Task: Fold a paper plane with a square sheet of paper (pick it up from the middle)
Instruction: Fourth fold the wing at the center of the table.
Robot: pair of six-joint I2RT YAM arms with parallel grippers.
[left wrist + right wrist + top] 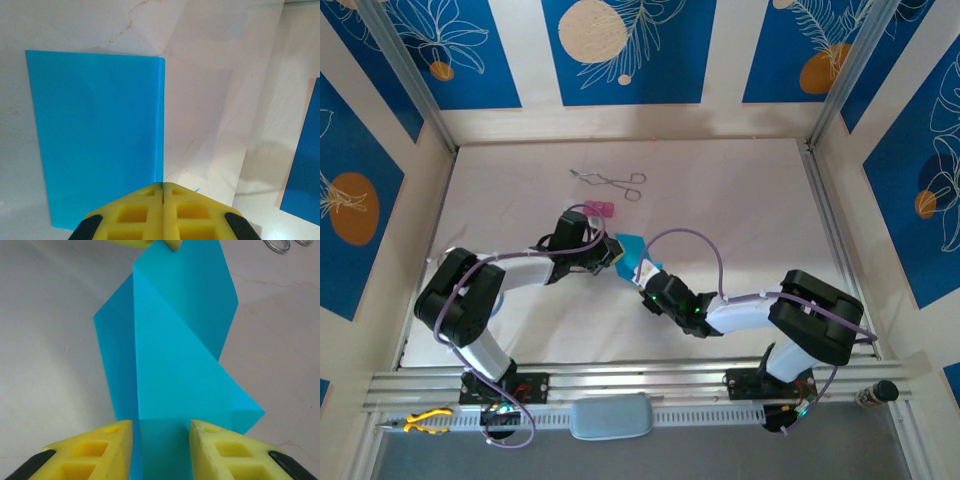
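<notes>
The square sheet of paper (pixel 632 252) is cyan-blue and folded, held up off the table between both arms. My left gripper (pixel 610 252) is shut on its creased edge. In the left wrist view the yellow fingers (pixel 145 210) meet at the gripper (pixel 163 186), with the folded sheet (pixel 95 140) spreading up and to the left. My right gripper (pixel 645 278) comes at the sheet from the other side. In the right wrist view the gripper (pixel 161 427) stands open, jaws apart. The paper (pixel 170 355), with slanted flaps, runs through the gap.
A small pink block (pixel 598 210) lies just behind the left gripper. Metal forceps (pixel 610 180) lie farther back on the white table (pixel 750 200), and their ring handles (pixel 280 244) show in the right wrist view. Blue-patterned walls and aluminium rails enclose the table.
</notes>
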